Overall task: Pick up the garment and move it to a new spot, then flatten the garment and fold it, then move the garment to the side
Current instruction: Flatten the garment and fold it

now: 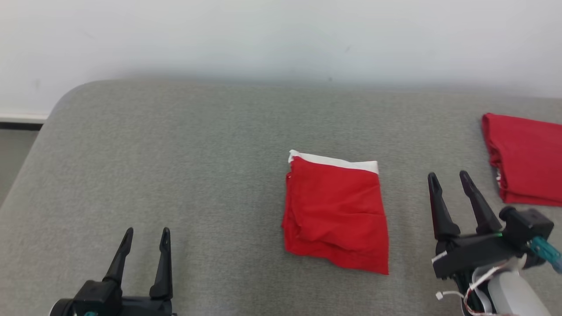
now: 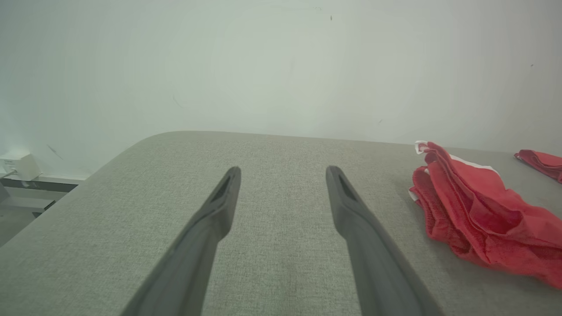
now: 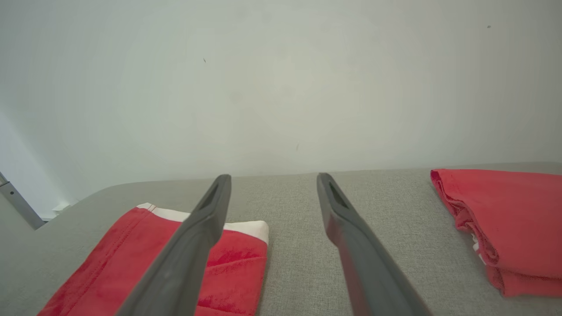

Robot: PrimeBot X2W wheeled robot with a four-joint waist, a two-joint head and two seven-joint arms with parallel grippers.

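A folded red cloth garment with a white band along its far edge is seen lying near the middle of the grey fabric-covered surface, its inner layers hidden by the fold. The left gripper is held at the near left, well apart from the garment, spread wide and empty; its body is cut off by the bottom edge. The right gripper is held just right of the garment, likewise wide with nothing between its fingers. A second folded red cloth is cut off at the right edge.
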